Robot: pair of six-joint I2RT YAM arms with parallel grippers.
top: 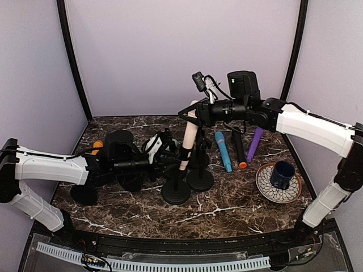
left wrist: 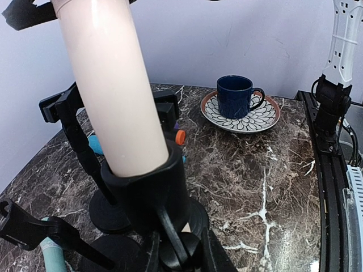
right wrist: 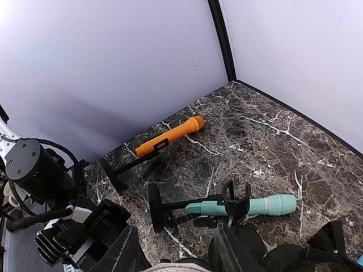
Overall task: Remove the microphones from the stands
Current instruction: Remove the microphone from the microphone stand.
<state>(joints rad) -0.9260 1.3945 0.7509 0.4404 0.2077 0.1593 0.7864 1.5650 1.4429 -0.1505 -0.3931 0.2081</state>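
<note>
Microphone (top: 189, 136): pale cream barrel, tilted, its lower end seated in the black clip (left wrist: 150, 187) of the stand (top: 176, 194). It is placed near the middle of the marbled table (top: 238, 209).

Right gripper (top: 195, 113): clamped on the microphone's upper end. In the right wrist view a pale rim is seen between its fingers.

Left gripper (top: 164, 160): brought in from 9 o'clock of the stand, with the jaws drawn together on the stand's stem just below the clip.

Second stand base (top: 200, 180): set just beside the first, at 2 o'clock of it.

Blue microphone (top: 223, 150), black microphone with an orange tip (top: 239, 150), purple microphone (top: 254, 143): laid side by side on the table at 2 to 3 o'clock of the stand.

Patterned plate (top: 262, 184): located at 3 o'clock of the stand, well apart from it, with a dark blue cup (top: 282, 173) stood upright on it.

Teal microphone (right wrist: 264, 205) and orange microphone (right wrist: 170, 136): each is held in a toppled stand, as shown in the right wrist view.
</note>
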